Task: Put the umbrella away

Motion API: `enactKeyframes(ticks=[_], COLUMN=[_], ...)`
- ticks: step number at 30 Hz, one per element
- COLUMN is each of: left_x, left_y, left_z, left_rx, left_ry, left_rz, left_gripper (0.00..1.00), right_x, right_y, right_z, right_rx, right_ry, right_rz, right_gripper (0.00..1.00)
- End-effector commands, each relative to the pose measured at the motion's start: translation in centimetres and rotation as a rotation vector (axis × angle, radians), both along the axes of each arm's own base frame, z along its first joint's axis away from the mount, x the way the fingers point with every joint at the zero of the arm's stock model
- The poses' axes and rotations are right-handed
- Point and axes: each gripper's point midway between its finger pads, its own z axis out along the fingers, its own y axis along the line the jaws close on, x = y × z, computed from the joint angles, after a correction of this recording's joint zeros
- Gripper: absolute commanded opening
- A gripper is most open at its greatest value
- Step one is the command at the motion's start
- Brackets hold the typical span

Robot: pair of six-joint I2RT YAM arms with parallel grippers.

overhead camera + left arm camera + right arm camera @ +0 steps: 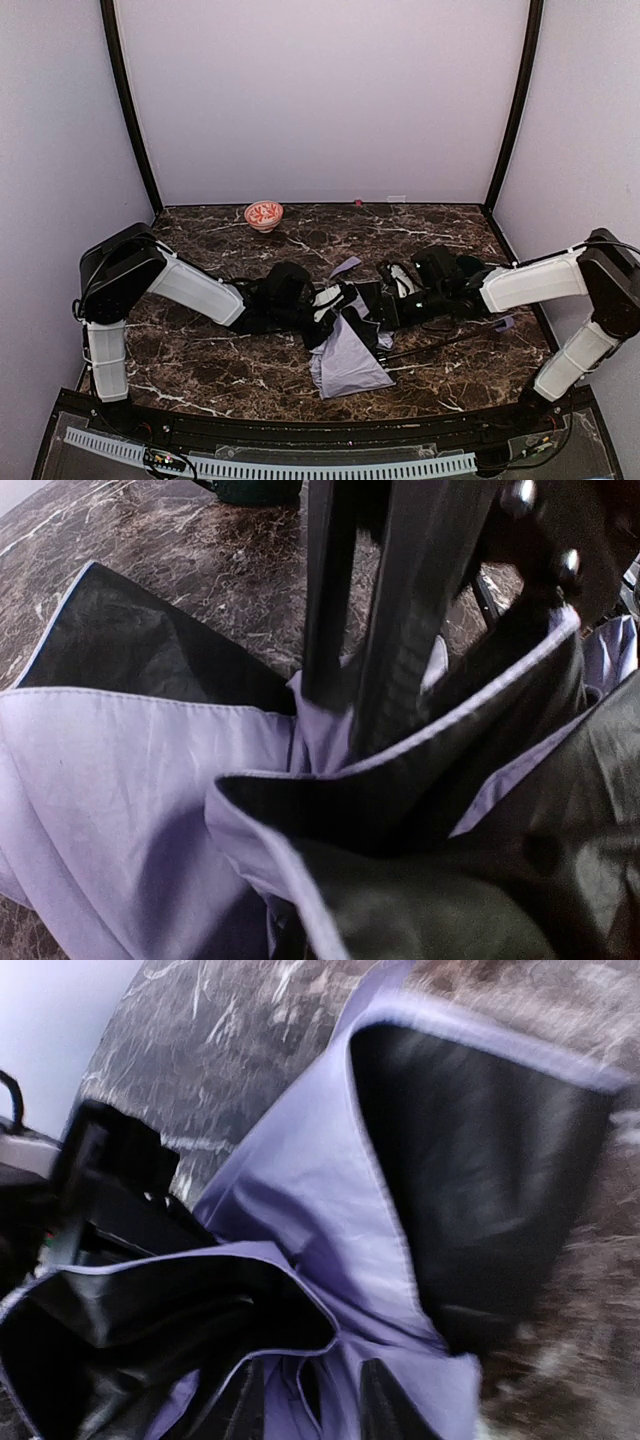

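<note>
From above, the umbrella lies collapsed at the middle of the marble table, its pale fabric spilling toward the near edge. Its thin shaft runs out to the right, and the left pincer and right pincer meet over its upper folds. A red bowl sits well apart at the far edge, under plain lavender walls framed by black posts. On the left wrist, the left pincer is closed tight on a bunched fold of the umbrella, with a dark mug on the marble beyond. On the right wrist, which is blurred, the right pincer has its fingers apart, with a lavender fold of the umbrella in the gap.
</note>
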Motion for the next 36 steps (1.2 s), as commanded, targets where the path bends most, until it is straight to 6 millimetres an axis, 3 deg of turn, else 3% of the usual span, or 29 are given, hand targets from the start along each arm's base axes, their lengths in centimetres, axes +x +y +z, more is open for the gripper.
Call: enactKeyframes(ticks=[1,4,5,7,11,14,19,22,26,27,31,36], left_x=[-0.4,-0.6,-0.7,-0.7,-0.7,-0.5,-0.3,0.0,0.1,0.0,-0.8,-2.0], left_y=[1.7,1.3,1.2,1.0,0.7,0.7,0.7,0.9,1.0,1.0,0.7,0.3], left_z=[-2.8,-2.4,-2.2,-1.9,-1.5,-1.3,-1.1,-1.0,-0.8,-0.7,-0.3,0.2], left_rx=[0.100,0.081,0.074,0.061,0.044,0.044,0.047,0.049,0.040,0.037,0.019,-0.013], left_ry=[0.053,0.056,0.056,0.059,0.054,0.048,0.046,0.040,0.037,0.034,0.023,0.015], left_rz=[0.006,-0.017,-0.020,-0.024,-0.033,-0.031,-0.029,-0.020,-0.025,-0.033,-0.095,-0.184], left_gripper=[0.00,0.00,0.00,0.00,0.00,0.00,0.00,0.00,0.00,0.00,0.00,0.00], right_x=[2.4,3.5,3.3,1.5,-4.0,-5.9,-7.4,-8.0,-7.1,-6.7,-2.7,0.8], right_y=[-3.9,-6.3,-6.2,-3.8,1.6,3.5,6.0,6.6,5.9,5.6,3.0,0.6], right_z=[2.3,4.4,5.3,7.4,11.4,11.3,8.6,7.6,8.3,9.1,11.7,7.6], right_rx=[-0.153,-0.247,-0.242,-0.121,0.212,0.240,0.182,0.163,0.146,0.158,0.228,0.210], right_ry=[-0.120,-0.218,-0.249,-0.304,-0.354,-0.375,-0.317,-0.294,-0.327,-0.347,-0.383,-0.258], right_rz=[-0.181,-0.259,-0.244,-0.116,0.159,0.237,0.336,0.361,0.314,0.288,0.084,-0.071], right_gripper=[0.38,0.44,0.44,0.46,0.52,0.54,0.59,0.52,0.04,0.00,0.00,0.00])
